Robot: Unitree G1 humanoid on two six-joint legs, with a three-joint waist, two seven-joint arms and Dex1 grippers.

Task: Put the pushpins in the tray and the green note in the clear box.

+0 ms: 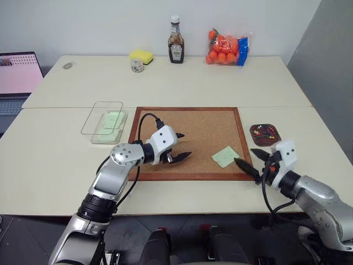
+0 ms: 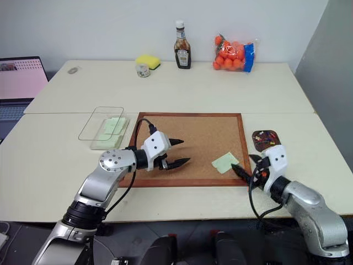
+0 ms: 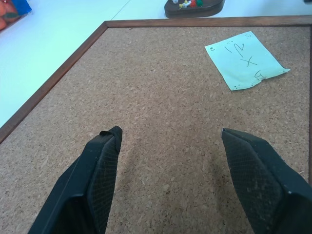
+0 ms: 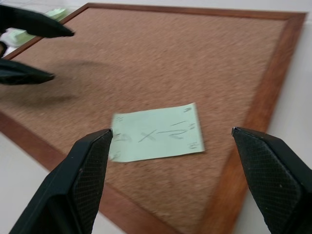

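The green note (image 1: 226, 157) lies flat on the corkboard (image 1: 198, 124), near its front right corner, with pen marks on it (image 4: 158, 132). My right gripper (image 1: 246, 157) hovers just right of the note at the board's frame, open and empty, its fingers (image 4: 83, 170) flanking the note in the right wrist view. My left gripper (image 1: 182, 147) is open and empty over the board's left part, pointing toward the note (image 3: 246, 59). The dark brown tray (image 1: 265, 134) sits right of the board with several pushpins (image 3: 187, 4) in it. The clear box (image 1: 107, 122) stands left of the board with pale green paper inside.
At the table's far side stand a sauce bottle (image 1: 176, 40), a bag of oranges (image 1: 227, 48), a yellow sponge (image 1: 142, 55) and a small jar (image 1: 137, 65). A laptop (image 1: 17, 74) sits at the far left. The table's front edge runs just below both grippers.
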